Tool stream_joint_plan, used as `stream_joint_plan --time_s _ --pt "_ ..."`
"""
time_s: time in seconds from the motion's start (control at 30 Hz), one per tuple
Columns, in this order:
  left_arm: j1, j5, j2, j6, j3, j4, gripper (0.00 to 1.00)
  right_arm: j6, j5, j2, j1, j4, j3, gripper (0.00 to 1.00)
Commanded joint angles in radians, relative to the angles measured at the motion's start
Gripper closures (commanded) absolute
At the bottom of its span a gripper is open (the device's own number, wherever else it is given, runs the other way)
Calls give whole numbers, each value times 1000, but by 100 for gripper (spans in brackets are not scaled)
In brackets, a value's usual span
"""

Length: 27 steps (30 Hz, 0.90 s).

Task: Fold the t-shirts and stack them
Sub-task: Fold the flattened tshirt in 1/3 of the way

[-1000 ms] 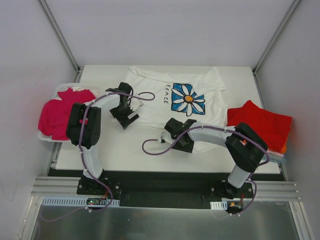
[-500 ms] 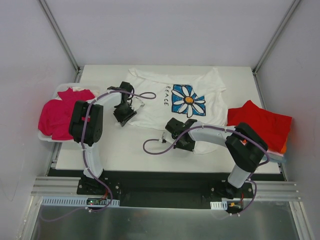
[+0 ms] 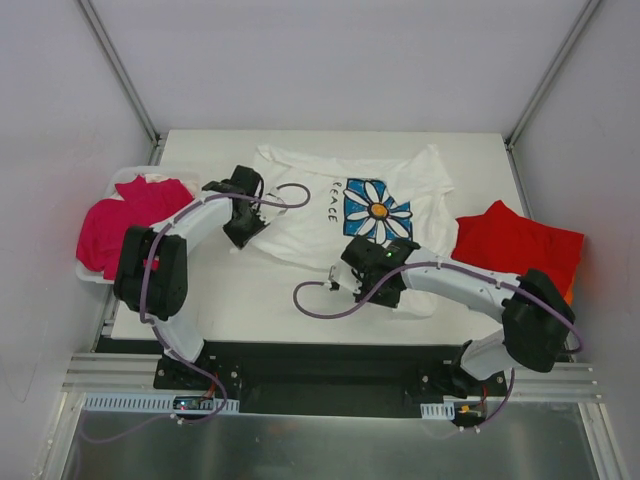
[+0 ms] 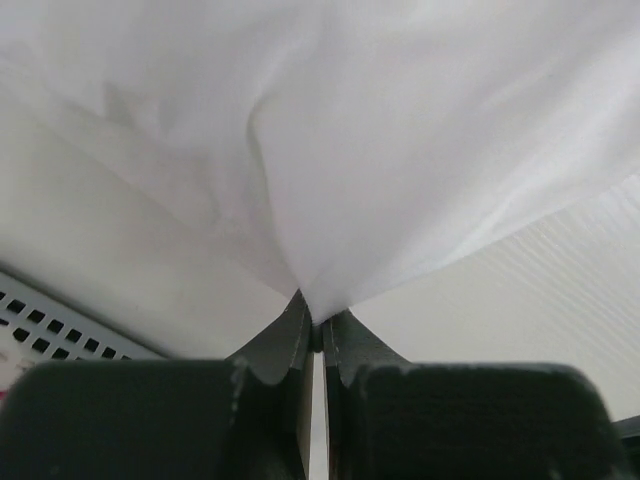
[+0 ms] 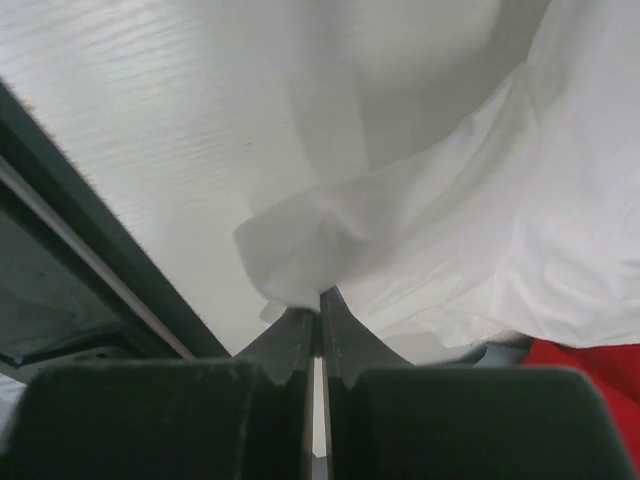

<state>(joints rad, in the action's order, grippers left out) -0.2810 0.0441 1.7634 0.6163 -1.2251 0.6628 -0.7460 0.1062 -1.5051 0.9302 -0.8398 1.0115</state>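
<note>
Left claw (image 4: 317,323) and right claw (image 5: 320,297) are both pinching the white shirt (image 3: 300,215).
We are holding it toward the worktop's (image 3: 250,300) left and near edges.

Bright, even overhead light; soft shadows; wrist views blurred up close; overhead view sharp.

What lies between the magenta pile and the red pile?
The white daisy t-shirt, pinched by the left gripper and right gripper, seen in the top view.
</note>
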Motion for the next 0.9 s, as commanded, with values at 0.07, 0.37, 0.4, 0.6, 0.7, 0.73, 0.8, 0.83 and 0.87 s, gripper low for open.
stream_joint_plan --time_s 0.07,0.37,0.4,0.6,0.7,0.73,0.8,0.83,0.87 --pt "-89 0 -162 -32 81 17 100 -15 -48 101 35 -131 30 99" --pt "-104 -79 -113 -12 -30 24 100 -96 115 102 -51 -146 107 99" --pt "-104 -84 -105 -7 -39 24 100 -102 139 100 -68 -145 117 99" --pt "-96 -96 -35 -4 -117 26 100 -176 205 36 -161 -153 236 99" --pt "-95 -90 -12 -4 -146 24 100 -211 201 -15 -218 -153 291 99" --pt "-93 -89 -4 -4 -158 24 100 -219 199 -30 -229 -148 303 99" --pt "-92 -89 5 -4 -169 24 100 -245 197 -73 -264 -137 321 99" --pt "-90 -89 13 -3 -180 24 100 -256 196 -86 -278 -122 326 99" --pt "-90 -90 19 -3 -183 24 100 -265 197 -98 -287 -114 329 99"
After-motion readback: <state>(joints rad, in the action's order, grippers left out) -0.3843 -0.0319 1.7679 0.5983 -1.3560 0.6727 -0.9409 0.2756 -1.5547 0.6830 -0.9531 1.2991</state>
